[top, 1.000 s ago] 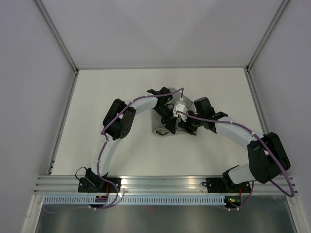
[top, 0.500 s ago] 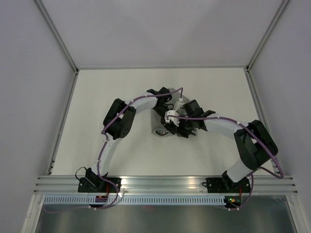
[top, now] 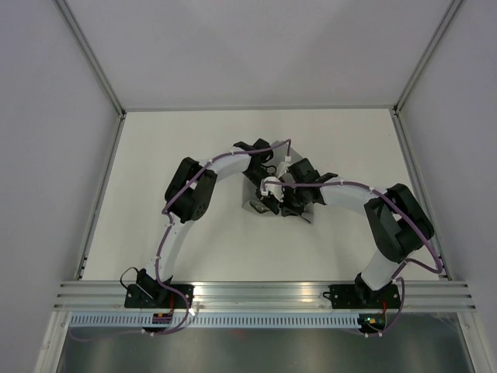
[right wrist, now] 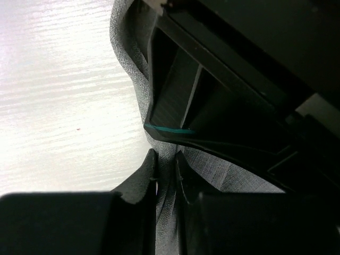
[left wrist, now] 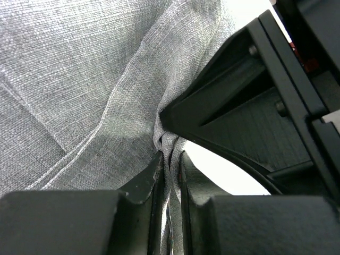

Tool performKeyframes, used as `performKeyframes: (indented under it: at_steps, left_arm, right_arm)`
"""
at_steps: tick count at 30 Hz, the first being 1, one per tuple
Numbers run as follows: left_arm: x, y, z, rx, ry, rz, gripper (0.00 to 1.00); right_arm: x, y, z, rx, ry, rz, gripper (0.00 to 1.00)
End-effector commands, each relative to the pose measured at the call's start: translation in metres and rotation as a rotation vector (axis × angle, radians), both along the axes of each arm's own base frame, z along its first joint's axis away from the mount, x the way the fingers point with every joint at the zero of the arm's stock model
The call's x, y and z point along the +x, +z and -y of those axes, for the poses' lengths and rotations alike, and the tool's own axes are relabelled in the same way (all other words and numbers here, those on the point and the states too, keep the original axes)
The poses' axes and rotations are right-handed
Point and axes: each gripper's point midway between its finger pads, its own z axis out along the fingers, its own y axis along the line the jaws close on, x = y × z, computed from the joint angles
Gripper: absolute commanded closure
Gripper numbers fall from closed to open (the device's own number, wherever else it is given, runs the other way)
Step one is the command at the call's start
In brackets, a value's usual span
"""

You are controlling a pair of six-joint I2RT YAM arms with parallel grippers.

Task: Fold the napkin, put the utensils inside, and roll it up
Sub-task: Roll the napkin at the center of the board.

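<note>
The left end effector (left wrist: pixel 170 162) is clenched on a bunched fold of the napkin (left wrist: pixel 74 79) at mid-tabletop (right wrist: pixel 58 90). The right end effector (right wrist: pixel 166 162) is clamped on the same cloth close beside it. Both are best moved together, so the fold is laid flat.

No legible text, label, brand, number or sign anywhere in any view.

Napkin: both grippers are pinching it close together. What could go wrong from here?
1. The left gripper and right gripper pinch the napkin almost at one spot, crowding each other: they may collide on the next move.
2. Each holds only a thin bunched fold at its tips: it could slip out.
3. The fork shows in no view: its place can't be checked.
</note>
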Motion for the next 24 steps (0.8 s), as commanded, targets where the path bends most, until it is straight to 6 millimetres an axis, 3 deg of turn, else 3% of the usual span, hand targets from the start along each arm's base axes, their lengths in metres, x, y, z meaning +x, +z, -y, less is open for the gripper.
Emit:
performKeyframes:
  at_steps: [1, 5, 10, 17, 18, 20, 21, 23, 24]
  left_arm:
    - [0.008, -0.005, -0.002, 0.006, 0.037, -0.041, 0.79]
    - [0.014, 0.008, 0.002, -0.037, 0.093, -0.095, 0.68]
    - [0.027, 0.014, 0.002, -0.047, 0.156, -0.096, 0.67]
    - [0.051, 0.05, 0.009, -0.13, 0.253, 0.0, 0.65]
    - [0.058, 0.061, 0.011, -0.147, 0.269, 0.053, 0.64]
    - [0.069, 0.06, 0.005, -0.11, 0.325, 0.103, 0.65]
    - [0.081, 0.073, 0.007, -0.138, 0.356, 0.171, 0.65]
    - [0.09, 0.07, -0.005, -0.123, 0.432, 0.187, 0.65]
    - [0.103, 0.088, -0.005, -0.171, 0.473, 0.247, 0.65]
  right_arm:
    - [0.002, 0.004, -0.006, 0.034, 0.013, -0.051, 0.91]
    - [0.003, 0.006, 0.001, 0.069, 0.009, -0.146, 0.96]
    - [0.003, 0.003, 0.01, 0.102, 0.008, -0.259, 0.98]
    - [0.001, -0.005, 0.019, 0.089, 0.018, -0.378, 0.99]
    - [0.0, -0.005, 0.018, 0.09, 0.032, -0.39, 0.99]
    - [-0.004, -0.007, 0.017, 0.099, 0.042, -0.458, 0.99]
    - [-0.005, -0.008, 0.016, 0.103, 0.044, -0.479, 0.99]
    - [-0.005, -0.01, 0.017, 0.121, 0.042, -0.533, 0.99]
    - [-0.003, -0.01, 0.017, 0.126, 0.04, -0.544, 0.99]
